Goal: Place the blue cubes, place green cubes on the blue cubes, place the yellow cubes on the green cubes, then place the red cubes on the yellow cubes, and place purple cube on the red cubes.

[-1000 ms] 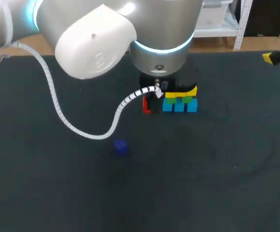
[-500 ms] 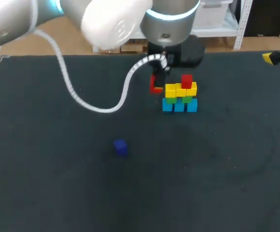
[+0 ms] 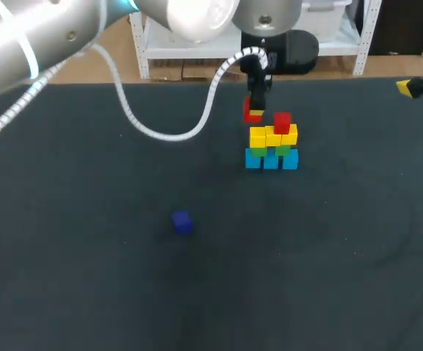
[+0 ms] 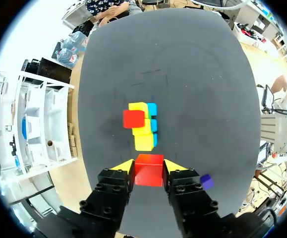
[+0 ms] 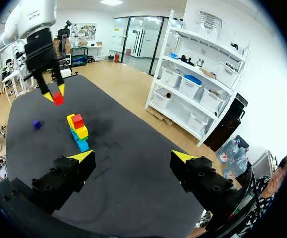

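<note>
Now on the left, purple cube (image 3: 182, 222): lying alone on the table (image 3: 87, 278), well apart from the stack (image 3: 271, 146), in the same spot as a second ago; it is waiting as the last piece
Left arm (image 3: 50, 44): moving level away from its position of a second ago, when it was hiding part of the stack, and now hanging above it
Left jaws: clenching the carried red cube (image 3: 253, 112) from two sides, bringing it across at a steady height to well above the left end of the yellow row
Stack layers: blue cubes (image 3: 271, 160) lying at the bottom, green cubes (image 3: 278, 150) resting on them, yellow cubes (image 3: 272, 136) topping those; all staying put
Placed red cube (image 3: 282, 122): sitting toward the right end of the yellow cubes
Task meaning: the red layer is looking half built; the carried red cube is probably heading for the free yellow spot beside the placed one
Right jaws: staying released and empty at the table's far right edge
</note>
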Tool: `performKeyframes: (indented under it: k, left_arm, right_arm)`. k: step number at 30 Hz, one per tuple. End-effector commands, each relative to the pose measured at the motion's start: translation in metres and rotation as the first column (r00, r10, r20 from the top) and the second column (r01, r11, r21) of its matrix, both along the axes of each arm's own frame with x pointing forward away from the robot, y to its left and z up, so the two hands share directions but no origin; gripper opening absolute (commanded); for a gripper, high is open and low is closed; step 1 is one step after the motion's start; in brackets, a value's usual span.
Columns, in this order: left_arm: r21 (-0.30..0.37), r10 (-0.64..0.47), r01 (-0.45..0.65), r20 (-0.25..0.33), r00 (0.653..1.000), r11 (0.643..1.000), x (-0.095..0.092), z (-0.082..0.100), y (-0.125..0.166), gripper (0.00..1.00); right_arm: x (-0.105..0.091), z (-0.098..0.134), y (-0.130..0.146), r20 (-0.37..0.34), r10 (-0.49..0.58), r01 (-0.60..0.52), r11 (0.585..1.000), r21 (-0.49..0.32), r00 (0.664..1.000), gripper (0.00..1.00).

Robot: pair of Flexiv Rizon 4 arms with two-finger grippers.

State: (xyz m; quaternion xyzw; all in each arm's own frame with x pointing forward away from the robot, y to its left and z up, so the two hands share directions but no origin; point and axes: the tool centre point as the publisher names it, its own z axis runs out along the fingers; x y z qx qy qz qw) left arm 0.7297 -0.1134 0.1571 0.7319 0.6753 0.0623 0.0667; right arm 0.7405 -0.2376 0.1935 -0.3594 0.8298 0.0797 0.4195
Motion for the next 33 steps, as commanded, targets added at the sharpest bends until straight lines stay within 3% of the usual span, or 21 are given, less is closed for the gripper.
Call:
performKeyframes:
  k: [1, 12, 25, 33]
  left_arm:
    - [0.028, 0.006, -0.001, -0.189, 0.982, 1.000, 0.021, -0.002, -0.012, 0.00]
    - [-0.003, 0.003, -0.004, -0.244, 0.970, 1.000, 0.030, -0.020, -0.017, 0.00]
    - [-0.026, -0.021, 0.014, -0.316, 0.948, 1.000, 0.013, -0.045, -0.025, 0.00]
    - [-0.013, -0.018, 0.016, -0.272, 0.962, 1.000, -0.003, -0.042, -0.028, 0.00]
  right_arm:
    - [0.000, 0.000, -0.001, -0.001, 0.002, -0.002, 1.000, 0.001, 1.000, 1.00]
    - [0.000, 0.000, -0.001, -0.001, 0.002, -0.002, 1.000, 0.001, 1.000, 1.00]
    - [0.000, 0.000, -0.001, -0.001, 0.002, -0.002, 1.000, 0.001, 1.000, 1.00]
    - [0.000, 0.000, -0.001, -0.001, 0.002, -0.002, 1.000, 0.001, 1.000, 1.00]
